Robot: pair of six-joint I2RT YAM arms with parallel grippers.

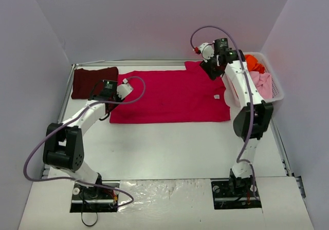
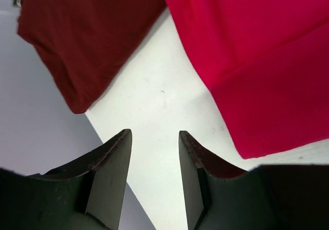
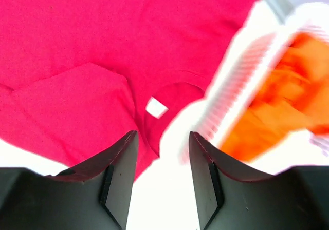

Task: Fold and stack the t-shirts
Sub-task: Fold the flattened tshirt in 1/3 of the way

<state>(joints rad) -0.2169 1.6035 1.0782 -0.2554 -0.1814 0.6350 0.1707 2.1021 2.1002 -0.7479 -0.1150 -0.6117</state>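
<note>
Four t-shirts are in sight; the crimson t-shirt (image 1: 172, 96) lies spread flat across the far middle of the desk (image 1: 169, 148), its long side running left to right and its neck towards the right; the maroon t-shirt (image 1: 94, 82) lies folded in the far left corner, just beside the crimson one, with a strip of bare desk between them in the left wrist view; the orange t-shirt (image 1: 254, 63) and the pale pink t-shirt (image 1: 262, 83) sit bunched in the white mesh basket (image 1: 278, 92) at the far right edge

Left claw (image 2: 154, 163) hangs over that bare strip, near the crimson shirt's left end; its jaws stand moderately apart with nothing between them

Right claw (image 3: 162, 163) hangs at the shirt's far right corner, over the neck opening, where a small white label (image 3: 156, 107) shows; its jaws are likewise apart and grip nothing; in this view a flap of crimson cloth lies folded over the body of the shirt, and the basket and orange cloth to the right are blurred
</note>
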